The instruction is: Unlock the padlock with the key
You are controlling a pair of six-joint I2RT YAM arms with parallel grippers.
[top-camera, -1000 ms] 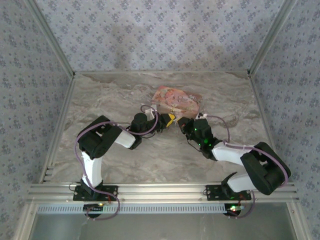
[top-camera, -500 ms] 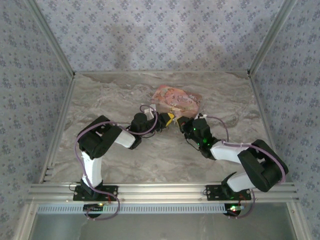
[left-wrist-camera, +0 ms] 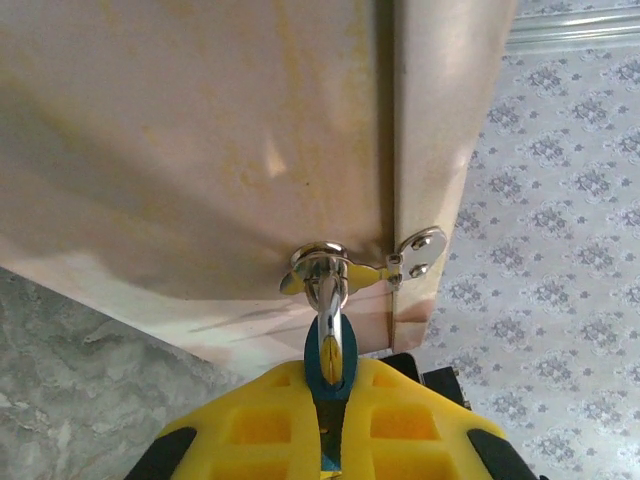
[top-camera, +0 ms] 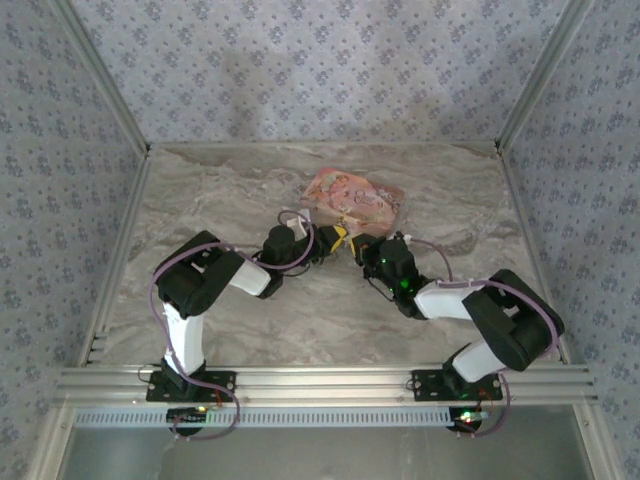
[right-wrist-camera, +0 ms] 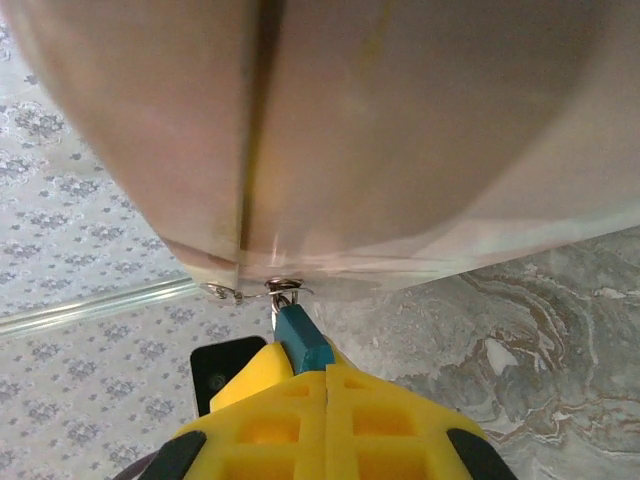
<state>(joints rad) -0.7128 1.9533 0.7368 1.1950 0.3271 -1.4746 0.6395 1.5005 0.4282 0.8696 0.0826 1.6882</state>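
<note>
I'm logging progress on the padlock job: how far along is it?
Done: the approach to the pink pouch looks complete. In hand: the right gripper is shut on something thin, likely the key, at the blue padlock hanging at the pouch's edge; the left gripper pinches the padlock itself, hooked to a ring there. Left: no open shackle shows, so unlocking looks undone.

Pouch (top-camera: 352,198): rests toward the far middle of the desk (top-camera: 220,190). Padlock (right-wrist-camera: 302,340): sits at the pouch's near edge, between left hand (top-camera: 338,238) on its left and right hand (top-camera: 360,244) on its right.
</note>
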